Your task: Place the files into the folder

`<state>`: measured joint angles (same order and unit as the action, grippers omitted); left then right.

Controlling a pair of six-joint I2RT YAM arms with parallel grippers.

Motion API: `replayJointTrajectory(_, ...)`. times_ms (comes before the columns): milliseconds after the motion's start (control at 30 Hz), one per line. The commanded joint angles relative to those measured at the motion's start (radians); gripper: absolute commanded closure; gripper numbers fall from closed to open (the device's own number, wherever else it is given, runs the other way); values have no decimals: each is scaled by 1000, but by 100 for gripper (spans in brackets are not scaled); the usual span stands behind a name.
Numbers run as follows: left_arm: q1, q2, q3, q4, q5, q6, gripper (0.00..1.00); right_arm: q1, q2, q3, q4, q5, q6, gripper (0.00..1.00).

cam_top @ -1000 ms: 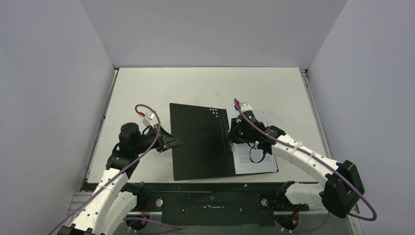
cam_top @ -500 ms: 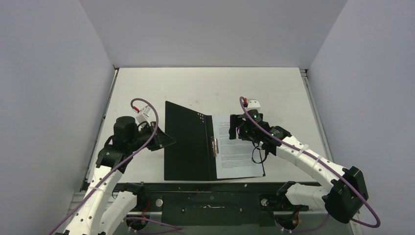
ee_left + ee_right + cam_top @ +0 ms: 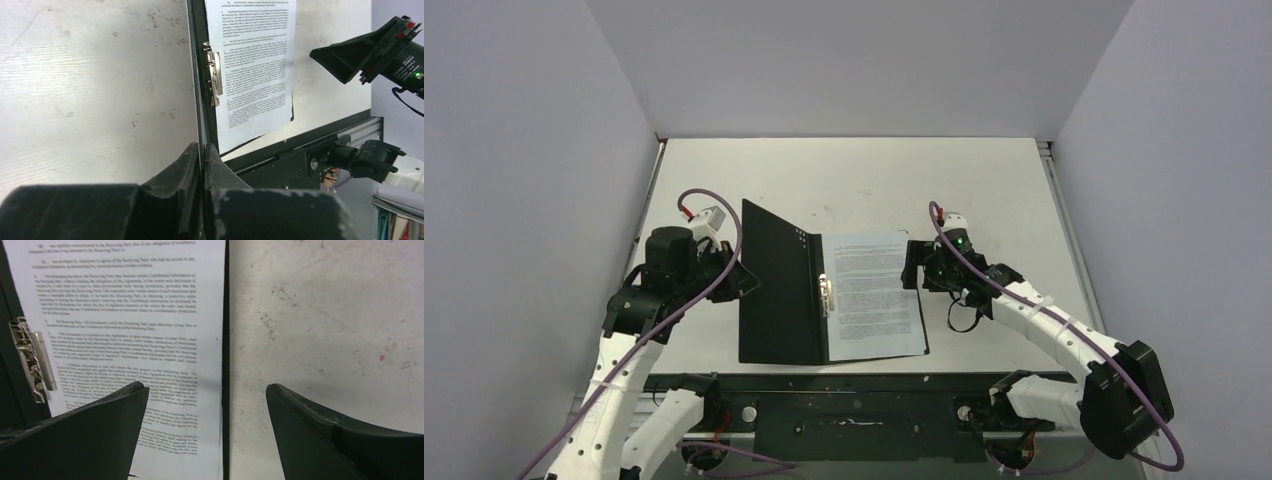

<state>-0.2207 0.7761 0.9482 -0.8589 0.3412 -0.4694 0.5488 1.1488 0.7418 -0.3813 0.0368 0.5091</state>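
The folder (image 3: 779,295) lies open, black inside, with its left cover tilted up off the table. My left gripper (image 3: 746,281) is shut on that cover's outer edge, and the left wrist view shows the cover edge-on (image 3: 196,75) pinched in the left gripper (image 3: 203,150). The files (image 3: 874,295), white sheets of dense print, lie flat on the folder's right half beside the metal clip (image 3: 827,297). My right gripper (image 3: 913,264) hovers open over the folder's right edge (image 3: 226,340). Nothing sits in the right gripper (image 3: 207,390), which straddles the files (image 3: 125,315) and bare table.
The white table (image 3: 984,190) is scuffed and walled in by grey panels on three sides. A black metal rail (image 3: 864,385) runs along the near edge by the arm bases. The right arm's purple cable (image 3: 1024,310) trails over the table on the right.
The folder and the files slid left with my left gripper holding the cover. My right gripper opened wide and drew back to the folder's right edge.
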Motion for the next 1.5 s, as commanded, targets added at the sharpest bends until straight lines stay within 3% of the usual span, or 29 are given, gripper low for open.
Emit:
replayJointTrajectory(0, 5, 2, 72, -6, -65, 57, 100, -31, 51, -49, 135, -150, 9, 9)
replayJointTrajectory(667, 4, 110, 63, 64, 3, 63, 100, -28, 142, -273, 432, -292, 141, 10)
replayJointTrajectory(767, 3, 126, 66, 92, 28, 53, 88, -23, 130, -296, 445, -293, 155, 10)
replayJointTrajectory(967, 0, 135, 69, 184, 131, 27, 54, -20, 79, -337, 447, -278, 173, 10)
replayJointTrajectory(1067, -1, 124, 49, 270, 211, -17, 43, -18, 65, -344, 439, -272, 171, 9)
replayJointTrajectory(1267, -29, 92, -45, 542, 352, -190, 31, -12, 42, -353, 442, -268, 175, 10)
replayJointTrajectory(1467, -135, 99, -129, 802, 336, -343, 26, -2, 32, -370, 454, -266, 188, 10)
